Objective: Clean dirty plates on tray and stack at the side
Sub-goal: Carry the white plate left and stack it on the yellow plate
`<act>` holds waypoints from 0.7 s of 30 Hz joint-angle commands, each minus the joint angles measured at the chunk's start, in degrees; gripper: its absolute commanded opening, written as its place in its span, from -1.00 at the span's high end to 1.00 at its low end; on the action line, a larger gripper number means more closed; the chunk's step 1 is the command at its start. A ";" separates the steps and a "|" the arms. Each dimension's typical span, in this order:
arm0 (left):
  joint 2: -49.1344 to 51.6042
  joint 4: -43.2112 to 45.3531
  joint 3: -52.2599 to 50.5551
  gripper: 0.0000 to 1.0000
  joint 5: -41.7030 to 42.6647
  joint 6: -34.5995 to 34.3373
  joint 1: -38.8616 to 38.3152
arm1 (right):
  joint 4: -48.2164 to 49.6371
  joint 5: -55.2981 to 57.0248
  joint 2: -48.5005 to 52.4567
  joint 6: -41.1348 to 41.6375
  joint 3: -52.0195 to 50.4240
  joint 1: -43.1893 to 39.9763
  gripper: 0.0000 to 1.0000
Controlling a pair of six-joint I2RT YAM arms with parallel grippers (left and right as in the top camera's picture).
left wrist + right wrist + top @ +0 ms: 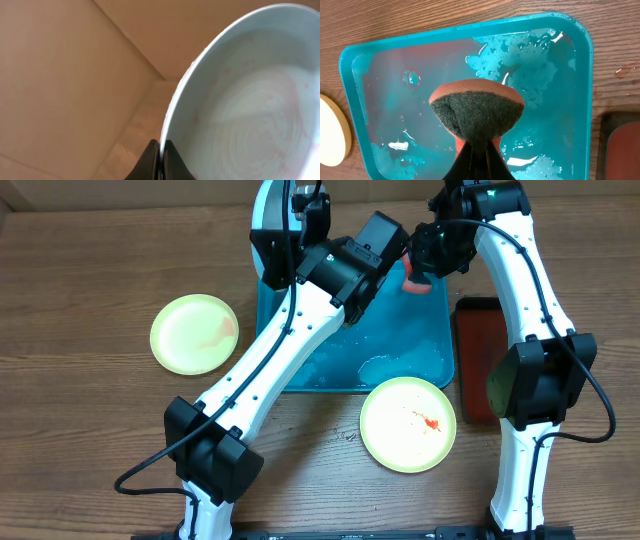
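Closest in, my left hand (161,152) is clamped on the rim of a pale blue-white round plastic bowl (250,100), faintly streaked pink. My right hand (479,152) pinches an orange sponge (477,112), dark green scouring face up, above the wet turquoise rectangular plastic tray (470,27). On the wooden counter (80,280), one pale yellow-green plate (194,333) lies left of the tray and a second yellow-green plate (408,423), sauce-smeared, lies at its near right corner.

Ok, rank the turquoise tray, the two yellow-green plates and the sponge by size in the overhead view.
1. turquoise tray
2. front plate and left plate: about alike, not ranked
3. sponge, only partly visible
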 commanded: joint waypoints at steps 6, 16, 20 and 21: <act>-0.48 -16.87 0.07 0.91 18.86 -19.08 10.49 | 0.26 0.13 -1.66 -0.17 1.25 0.09 0.93; -0.46 -7.19 -1.05 0.90 54.66 4.94 34.47 | 0.13 0.11 -1.66 -0.15 1.25 0.11 0.93; -0.46 -1.62 -5.14 0.91 67.49 13.16 42.51 | 0.04 0.11 -1.66 -0.15 1.25 0.11 0.92; -0.46 0.20 -6.99 0.91 70.42 14.82 44.33 | 0.07 0.11 -1.66 -0.15 1.25 0.11 0.93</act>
